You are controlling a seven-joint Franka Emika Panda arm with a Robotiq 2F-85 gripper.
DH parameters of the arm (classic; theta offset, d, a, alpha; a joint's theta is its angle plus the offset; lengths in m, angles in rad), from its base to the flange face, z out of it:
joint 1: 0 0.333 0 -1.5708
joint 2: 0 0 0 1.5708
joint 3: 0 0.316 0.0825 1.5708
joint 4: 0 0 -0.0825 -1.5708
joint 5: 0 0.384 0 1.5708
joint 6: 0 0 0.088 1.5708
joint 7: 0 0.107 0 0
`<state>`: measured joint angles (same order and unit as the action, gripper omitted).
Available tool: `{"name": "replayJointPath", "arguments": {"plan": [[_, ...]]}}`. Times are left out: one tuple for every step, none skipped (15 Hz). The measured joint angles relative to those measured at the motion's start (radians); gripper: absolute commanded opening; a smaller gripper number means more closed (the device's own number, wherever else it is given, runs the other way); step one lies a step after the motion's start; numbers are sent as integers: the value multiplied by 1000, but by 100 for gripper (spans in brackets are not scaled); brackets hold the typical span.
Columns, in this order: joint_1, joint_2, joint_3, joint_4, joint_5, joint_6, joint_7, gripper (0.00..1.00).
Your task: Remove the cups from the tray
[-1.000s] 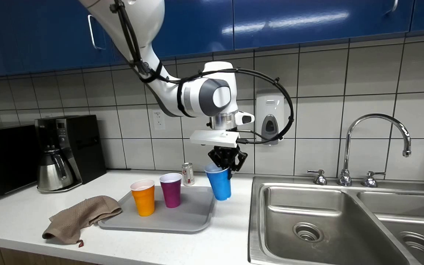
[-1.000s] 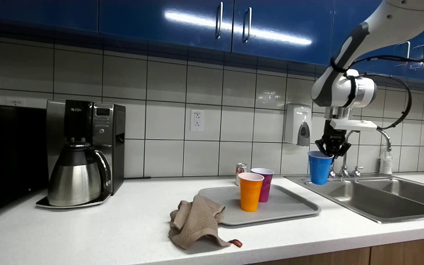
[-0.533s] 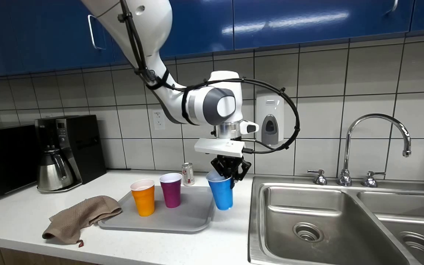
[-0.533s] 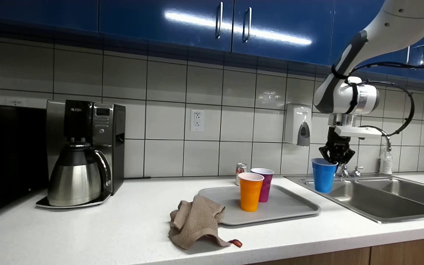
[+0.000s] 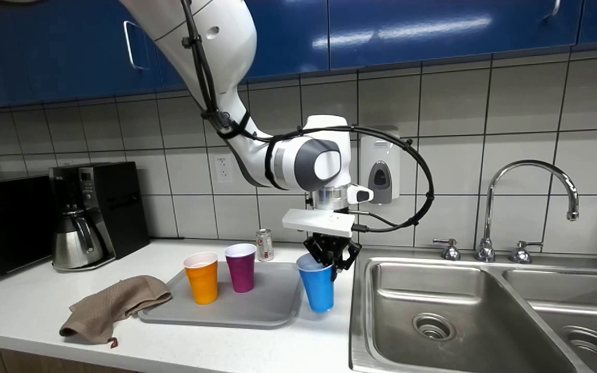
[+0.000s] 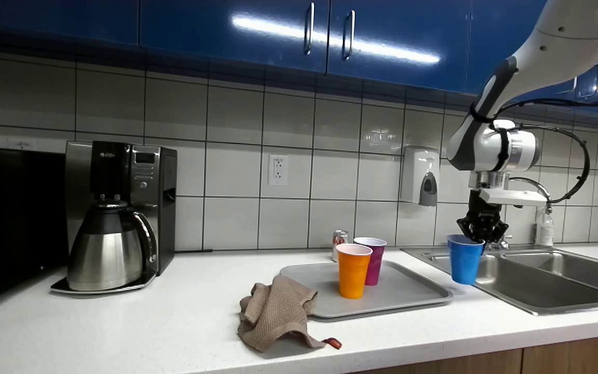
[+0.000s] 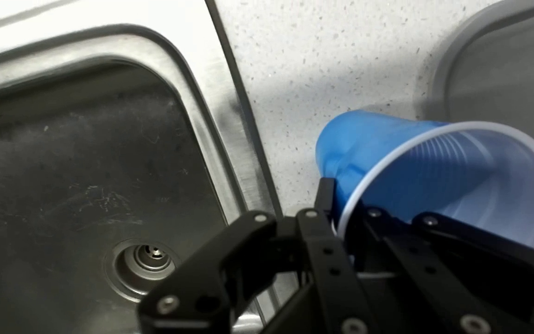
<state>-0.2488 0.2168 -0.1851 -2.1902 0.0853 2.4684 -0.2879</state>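
My gripper [image 7: 341, 211] is shut on the wall of the blue cup [image 7: 364, 144], one finger inside its rim and one outside. The blue cup [image 5: 317, 287] leans slightly, over the strip of counter between the grey tray [image 5: 257, 313] and the sink. Whether its base touches the counter I cannot tell. In an exterior view it shows beside the sink's near corner, under the gripper [image 6: 483, 241]. Upright on the tray [image 6: 408, 298] stand the orange cup [image 5: 202, 280] and, behind it, the purple cup [image 5: 242, 272]; both appear in both exterior views.
A steel sink [image 5: 360, 305] borders the counter on the blue cup's side away from the tray. Behind the tray stands a small can [image 5: 264, 244]. A brown cloth [image 5: 122, 305] overlaps the tray's corner. The coffee maker [image 6: 122, 218] stands farther off; a soap dispenser [image 5: 380, 171] hangs on the wall.
The gripper and the blue cup have come down toward the counter and shifted slightly toward the sink. The orange cup, purple cup and tray have stayed put.
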Motion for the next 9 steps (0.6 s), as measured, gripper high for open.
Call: {"name": "replayJointPath", "arguments": {"plan": [[-3, 5, 0, 0, 0, 0, -4, 1], [-6, 10, 0, 0, 0, 0, -7, 1], [-9, 13, 0, 0, 0, 0, -9, 1], [-11, 17, 0, 0, 0, 0, -11, 1], [-14, 21, 0, 0, 0, 0, -11, 16], [-16, 24, 0, 0, 0, 0, -11, 32], [-17, 27, 0, 0, 0, 0, -12, 38], [-19, 28, 0, 0, 0, 0, -12, 47], [-20, 29, 0, 0, 0, 0, -13, 53]]}}
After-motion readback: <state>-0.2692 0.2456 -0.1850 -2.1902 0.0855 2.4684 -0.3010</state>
